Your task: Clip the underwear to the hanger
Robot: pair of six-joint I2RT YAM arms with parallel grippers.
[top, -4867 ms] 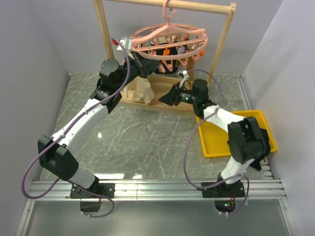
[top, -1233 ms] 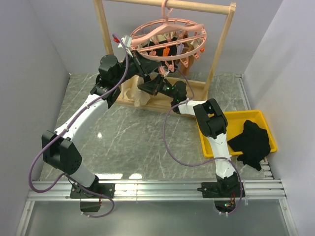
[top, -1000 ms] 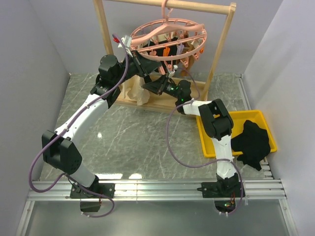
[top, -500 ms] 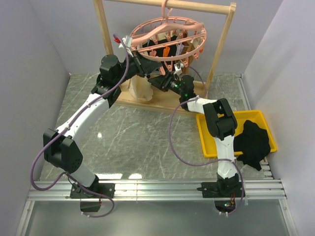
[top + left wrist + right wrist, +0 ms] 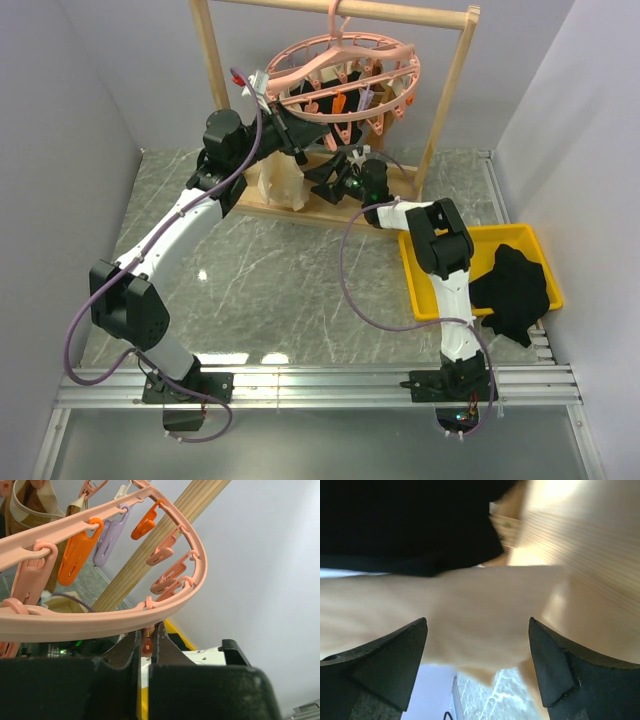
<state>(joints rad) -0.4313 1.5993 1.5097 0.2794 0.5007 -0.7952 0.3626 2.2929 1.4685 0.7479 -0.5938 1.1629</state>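
The pink oval hanger [image 5: 345, 72] hangs by its hook from the wooden rack; its ring and clips fill the left wrist view [image 5: 100, 615]. The beige underwear [image 5: 280, 180] hangs below the ring's left side, over the rack base. My left gripper [image 5: 297, 143] is under the ring, shut on a small pink clip [image 5: 146, 641] that dangles from the rim. My right gripper [image 5: 323, 172] is open right next to the underwear. In the right wrist view the cloth [image 5: 470, 615] lies just beyond the spread fingertips [image 5: 395, 660], not between them.
The wooden rack has posts [image 5: 212, 70] on both sides and a base board [image 5: 320, 212] on the marble table. A yellow tray [image 5: 430, 290] at the right holds a black garment [image 5: 515, 290]. Another dark garment hangs from the hanger's inner clips [image 5: 310, 100].
My right gripper has swung left from beside the tray to the underwear under the hanger. The underwear still hangs in about the same place. My left gripper has stayed at the ring.
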